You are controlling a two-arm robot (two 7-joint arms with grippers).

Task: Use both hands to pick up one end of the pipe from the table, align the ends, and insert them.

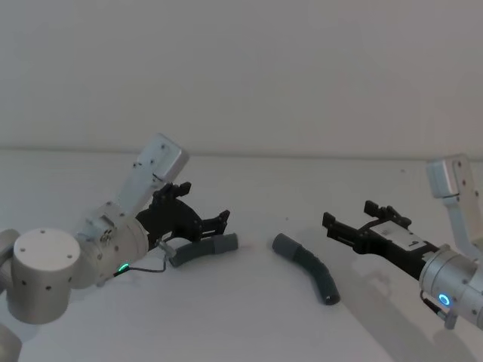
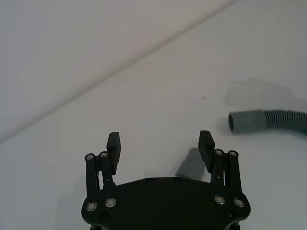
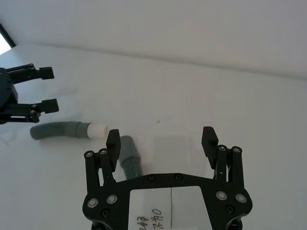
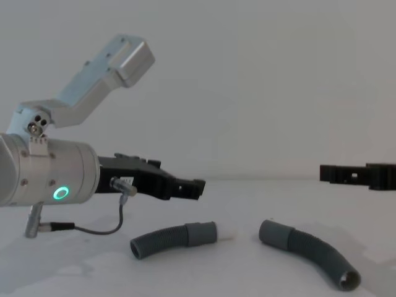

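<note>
Closest in, the left arm's silver wrist (image 4: 49, 176) is looming large with its green ring light (image 4: 60, 193) glowing, and the left gripper (image 2: 160, 140) is hanging over the white bench (image 1: 249, 324) with its fingers (image 2: 113, 143) spread wide, gripping nothing at all. Just below and in front of it, the shorter hose piece (image 1: 198, 252) is lying flat on the bench, its smooth cuff (image 1: 226, 243) pointing toward the middle.

Over on the other side, the right gripper (image 3: 161, 135) is reaching in from the right, hovering above the bench – fingers parted fully there too, and nothing between them. The longer hose piece (image 1: 311, 268) is curving away near it, resting on the bench, and its own cuff (image 1: 285, 245) is facing back toward the shorter piece. So the two cuffs are looking at each other across a clear gap, not in line yet and well short of touching.

As for progress, I'm calling this the approach – neither piece is being held and both are sitting on the bench. Everything that counts is yet to come: each gripper is needing to close on its hose near the cuff, lift it, line the cuffs up and push one into the other.
</note>
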